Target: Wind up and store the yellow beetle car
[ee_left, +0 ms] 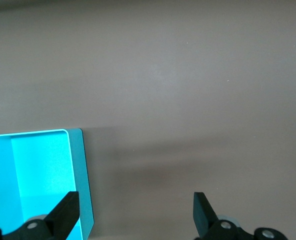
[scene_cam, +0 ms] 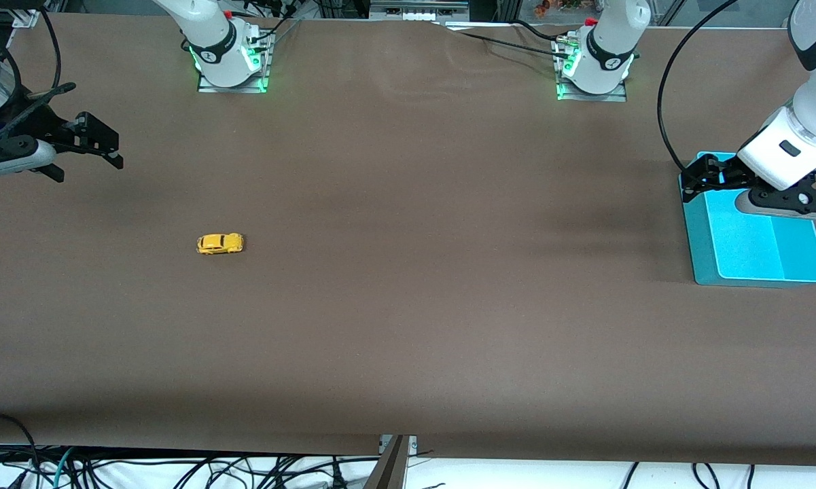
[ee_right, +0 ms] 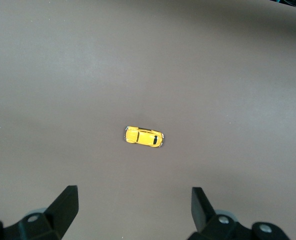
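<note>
**Car untouched, approach step**

Front view: yellow beetle car (scene_cam: pixel 220 243) sits on its wheels on the brown table (scene_cam: pixel 408 305), toward the right arm's end, well apart from the turquoise tray (scene_cam: pixel 754 251) at the left arm's end. Right gripper (scene_cam: pixel 98 146) hangs over bare table near the car, fingers spread, empty. Left gripper (scene_cam: pixel 700 178) hovers over the tray's edge and waits.

Left wrist view: left gripper (ee_left: pixel 135 210) wide open, holding nothing, tray (ee_left: pixel 38 170) partly below it.

Right wrist view: car (ee_right: pixel 144 136) lies ahead of the open right gripper (ee_right: pixel 133 205), not between the fingers.

Judgement: nothing wound or stored yet. Next move likely needs the right gripper lowered over the car, fingers straddling its narrow body.
</note>
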